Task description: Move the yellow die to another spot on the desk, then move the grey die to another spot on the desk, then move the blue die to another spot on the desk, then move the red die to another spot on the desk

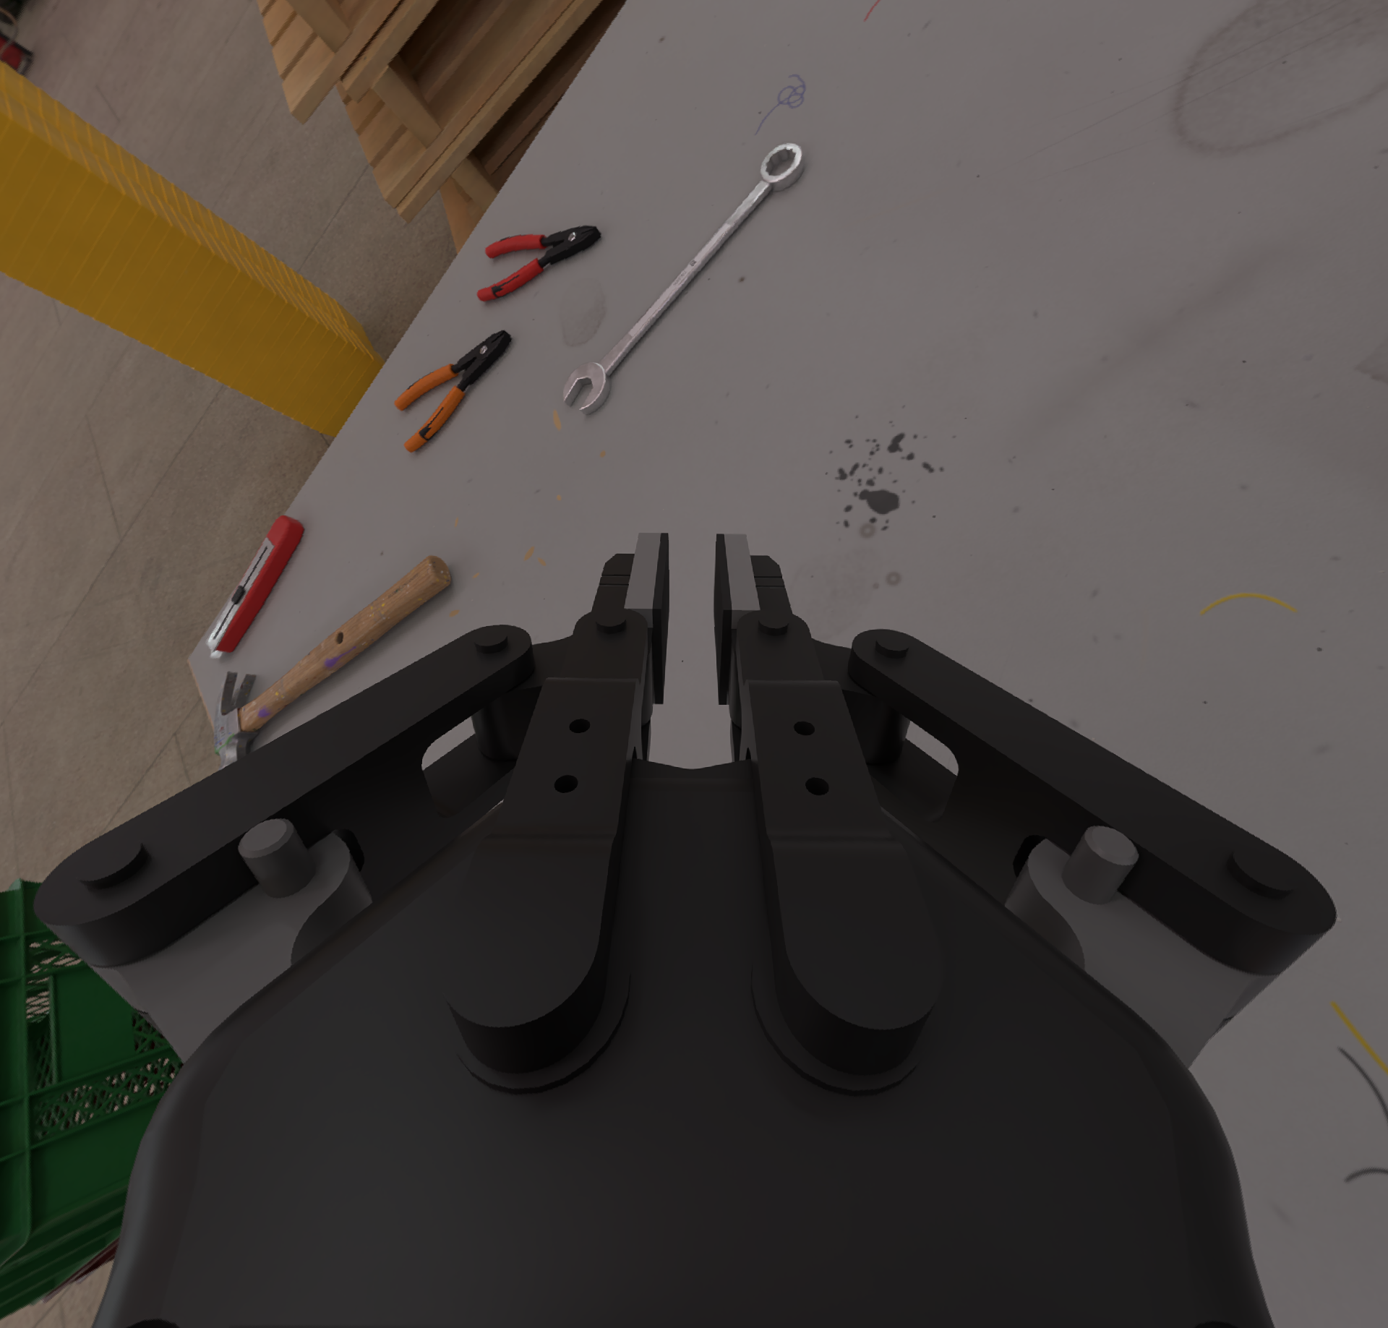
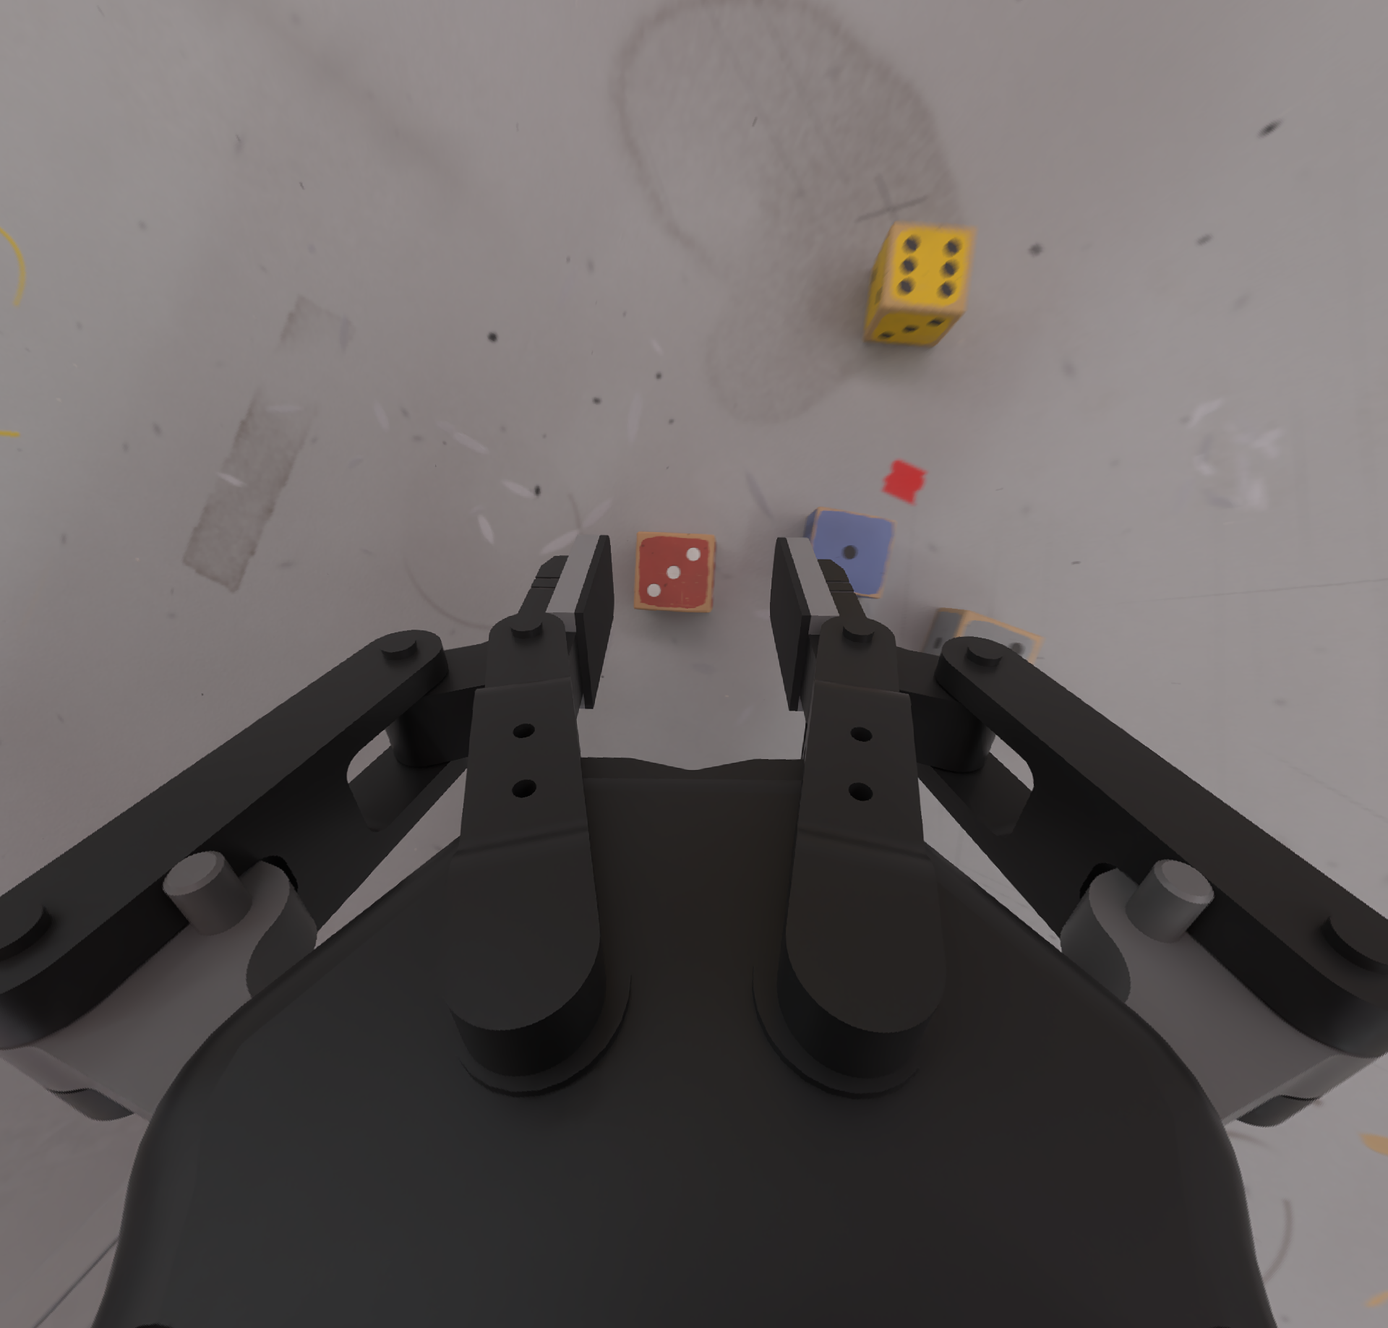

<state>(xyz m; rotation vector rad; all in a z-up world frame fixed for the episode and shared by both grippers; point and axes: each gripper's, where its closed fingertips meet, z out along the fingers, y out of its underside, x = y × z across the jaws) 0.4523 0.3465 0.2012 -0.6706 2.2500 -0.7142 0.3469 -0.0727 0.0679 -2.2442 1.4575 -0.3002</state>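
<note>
In the right wrist view, my right gripper (image 2: pixel 691 544) is open and empty, hovering over the grey desk (image 2: pixel 451 240). The red die (image 2: pixel 674 571) lies between its fingertips, nearer the left finger, three white pips up. The blue die (image 2: pixel 852 552) sits just right of the right finger, partly hidden by it. The grey die (image 2: pixel 984 635) is mostly hidden behind the right linkage. The yellow die (image 2: pixel 920 285) stands farther off at upper right. In the left wrist view, my left gripper (image 1: pixel 691 541) is empty, its jaws nearly together with a narrow gap. No dice show there.
A small red mark (image 2: pixel 903 481) lies on the desk beyond the blue die. The left wrist view shows a wrench (image 1: pixel 680 278), red pliers (image 1: pixel 537 259), orange pliers (image 1: pixel 451 387), a red utility knife (image 1: pixel 259 586) and a hammer (image 1: pixel 345 642) by the desk's left edge. A green crate (image 1: pixel 67 1066) stands below.
</note>
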